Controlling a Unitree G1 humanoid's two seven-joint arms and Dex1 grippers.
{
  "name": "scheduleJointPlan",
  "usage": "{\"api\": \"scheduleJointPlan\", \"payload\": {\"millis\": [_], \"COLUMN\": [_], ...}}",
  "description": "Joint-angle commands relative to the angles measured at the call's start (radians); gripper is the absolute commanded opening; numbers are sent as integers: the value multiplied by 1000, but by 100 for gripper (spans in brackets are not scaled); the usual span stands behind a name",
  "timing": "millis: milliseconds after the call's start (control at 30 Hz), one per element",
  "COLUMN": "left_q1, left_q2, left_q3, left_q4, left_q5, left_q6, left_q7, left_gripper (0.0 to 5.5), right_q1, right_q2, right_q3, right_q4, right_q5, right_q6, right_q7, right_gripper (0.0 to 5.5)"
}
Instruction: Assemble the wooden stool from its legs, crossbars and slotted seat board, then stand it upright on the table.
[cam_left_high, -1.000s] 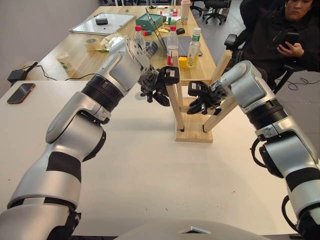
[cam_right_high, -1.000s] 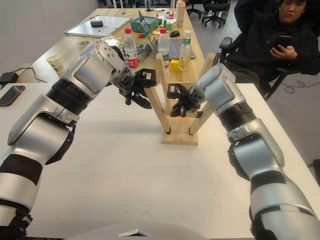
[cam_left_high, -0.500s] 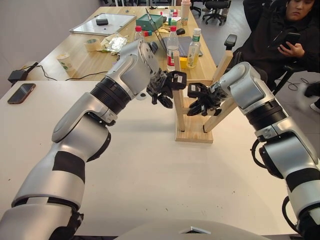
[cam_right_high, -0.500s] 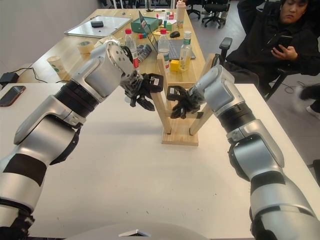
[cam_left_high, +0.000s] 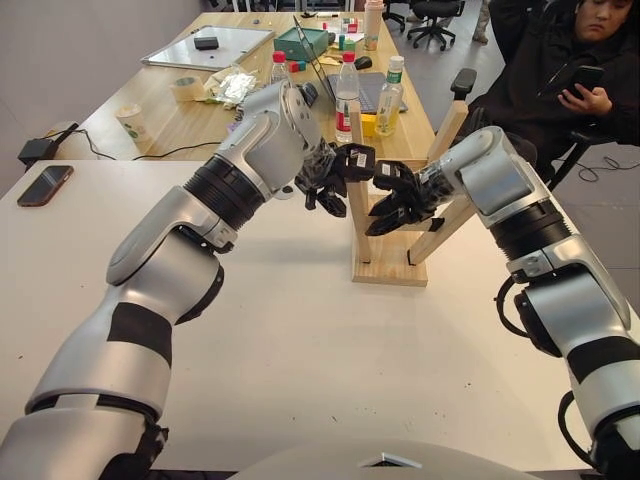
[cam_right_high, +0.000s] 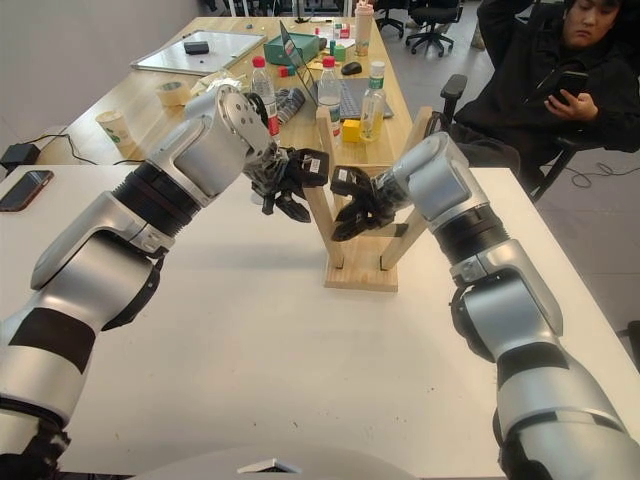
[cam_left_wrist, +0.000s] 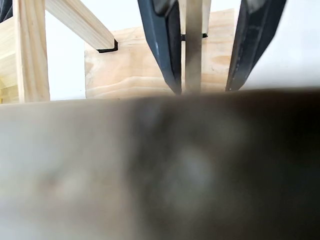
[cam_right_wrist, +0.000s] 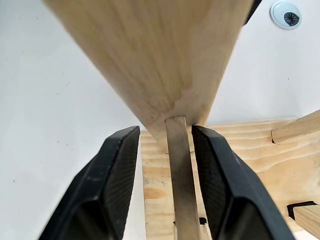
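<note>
The left tool (cam_left_high: 340, 172) is spread beside the top of the left leg (cam_left_high: 358, 222), and the right tool (cam_left_high: 398, 197), also spread, straddles a slim bar (cam_right_wrist: 181, 180) just below. The stool is inverted, with its seat board (cam_left_high: 388, 268) flat on the table (cam_left_high: 300, 340) and its legs rising roughly upright. Since a second ago the left tool has closed in on the leg and the right has opened slightly.

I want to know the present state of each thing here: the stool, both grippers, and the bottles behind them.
Stool: upside down on the table, legs up.
Left gripper: open, beside a leg.
Right gripper: open, astride a thin wooden bar.
Water bottles: upright, capped.
</note>
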Motion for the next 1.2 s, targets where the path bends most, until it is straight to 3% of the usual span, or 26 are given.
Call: {"api": "scheduleJointPlan", "payload": {"millis": [33,333,500,633,733,833,900,1033,1200], "left_q1": [297,427,511,578,599,580,598,566,420], "left_q2": [-104,92,125,128,51,-79,-167,-338,-413], "left_q3": [-76,175,352,598,890,1088,1124,1171,1129], "left_q4": [-65,-478,-643,-765,-847,-902,-903,-887,-790], "left_q5": [-31,-147,-239,-320,-372,-456,-489,-560,-608], "left_q6": [105,339,478,606,602,555,479,374,232], "left_q7": [5,78,186,317,482,623,715,896,1028], "left_gripper": [204,204,204,204,204,156,128,64,2], "right_q1": [-200,-297,-278,-200,-51,145,280,461,410], "right_q2": [30,-54,-80,-74,-31,49,127,216,239], "right_q3": [-126,-275,-397,-623,-875,-1011,-1043,-953,-920], "right_q4": [6,65,59,-27,-226,-435,-521,-612,-648], "right_q5": [124,188,266,394,536,632,671,674,759], "right_q6": [52,67,123,89,115,118,91,32,1], "right_q7": [42,3,-91,-245,-449,-615,-707,-763,-834], "right_gripper": [188,188,188,188,132,72,40,0,0]}}
